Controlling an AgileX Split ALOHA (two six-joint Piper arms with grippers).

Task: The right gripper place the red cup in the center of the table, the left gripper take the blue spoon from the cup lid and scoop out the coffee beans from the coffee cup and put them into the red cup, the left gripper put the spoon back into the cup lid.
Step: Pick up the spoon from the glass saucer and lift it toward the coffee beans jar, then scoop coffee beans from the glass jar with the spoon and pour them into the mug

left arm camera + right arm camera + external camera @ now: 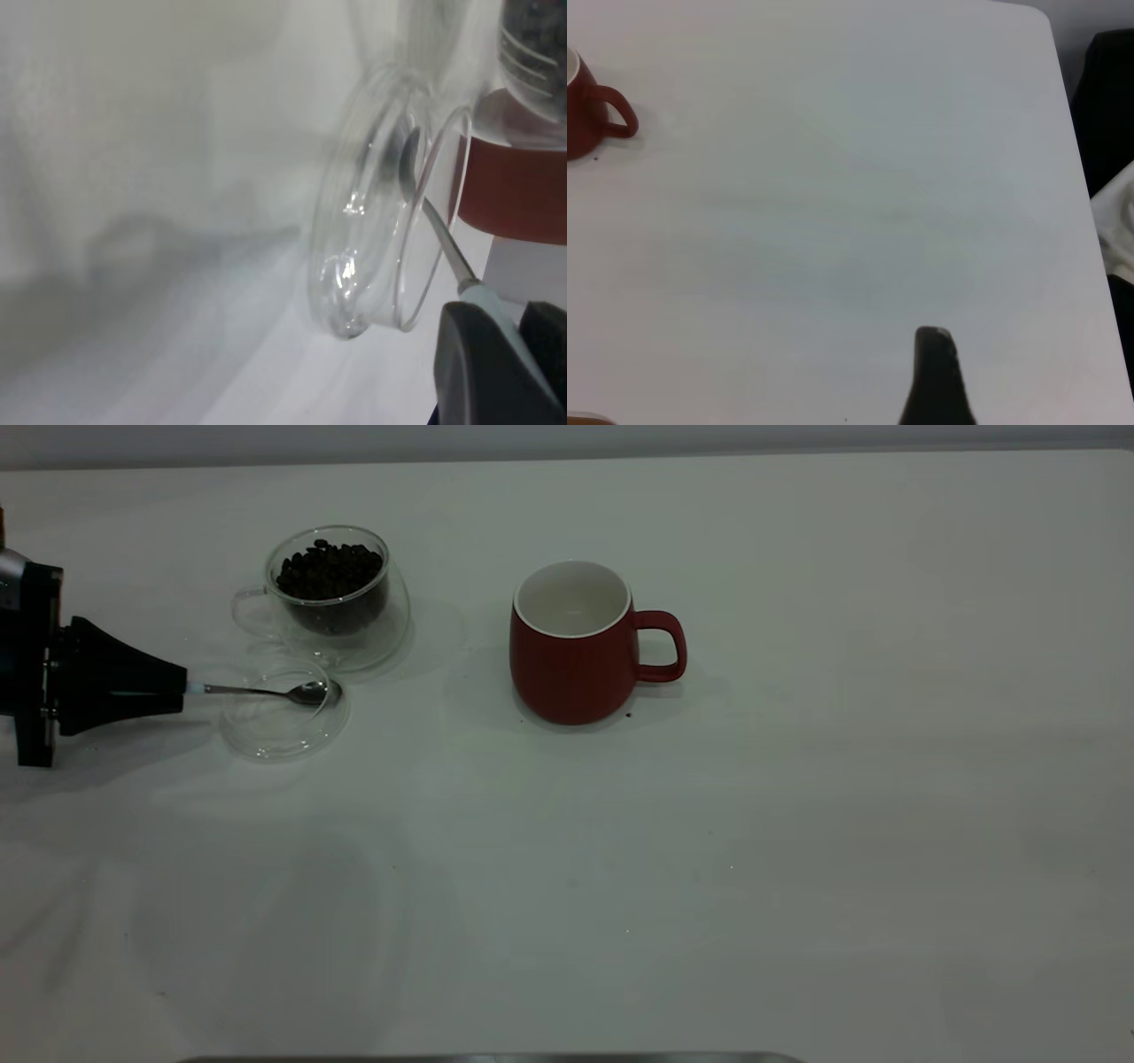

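My left gripper (182, 689) is low at the table's left edge, shut on the pale handle of the blue spoon (310, 693). The spoon's metal bowl sits inside the clear cup lid (266, 735). In the left wrist view the handle runs between the black fingers (478, 354), and the spoon (434, 230) reaches into the lid (354, 266). The coffee cup (332, 598), just behind the lid, holds coffee beans (330, 571). The red cup (571, 655) stands upright near the table's middle, showing only white inside. My right gripper (935, 363) is far from it, over bare table.
The white table (709, 824) stretches bare to the right of and in front of the red cup. A dark speck (629, 714) lies by the cup's base. The right wrist view shows the red cup (585, 106) far off and the table's edge (1067, 115).
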